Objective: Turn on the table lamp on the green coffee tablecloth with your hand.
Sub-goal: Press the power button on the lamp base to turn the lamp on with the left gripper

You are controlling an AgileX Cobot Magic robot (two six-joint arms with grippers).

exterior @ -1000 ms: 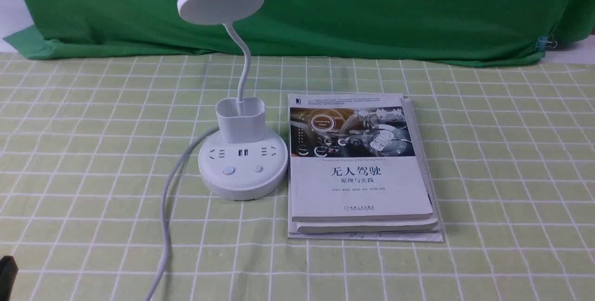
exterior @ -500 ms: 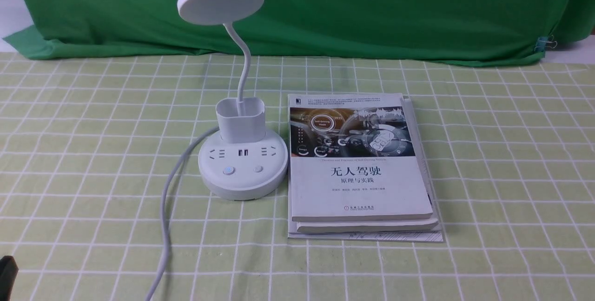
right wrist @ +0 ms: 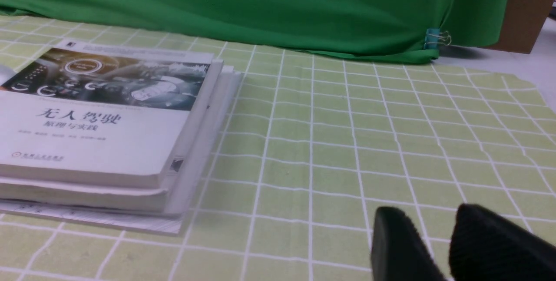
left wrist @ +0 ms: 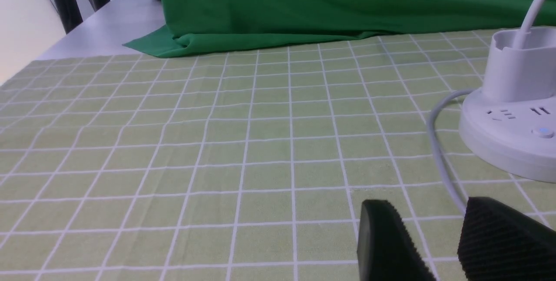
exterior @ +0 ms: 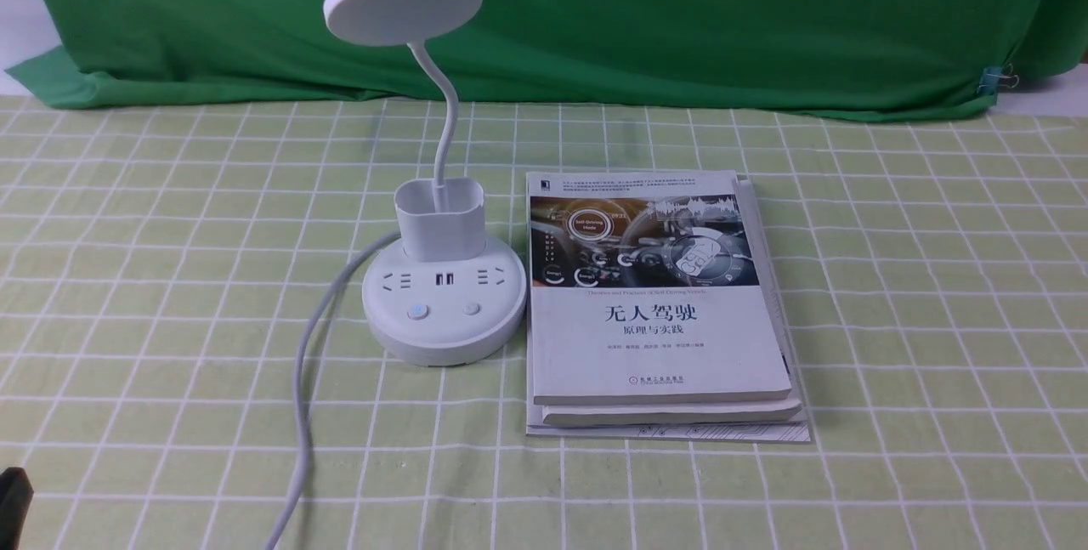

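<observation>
You see the table lamp [exterior: 444,316] standing on the green coffee tablecloth [exterior: 153,295], just beside stacked books [exterior: 654,346]. Your left gripper [left wrist: 428,211] sits near its cord [left wrist: 436,142], fingers apart; your right gripper [right wrist: 428,218] is off to the right of the books, fingers also apart.

Nothing has visibly changed in the front view over the last second, the table lamp [exterior: 442,295] included.

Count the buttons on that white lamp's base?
2, on the white plastic table lamp's round base: a bluish round button left, a plain white round button beside it.
</observation>
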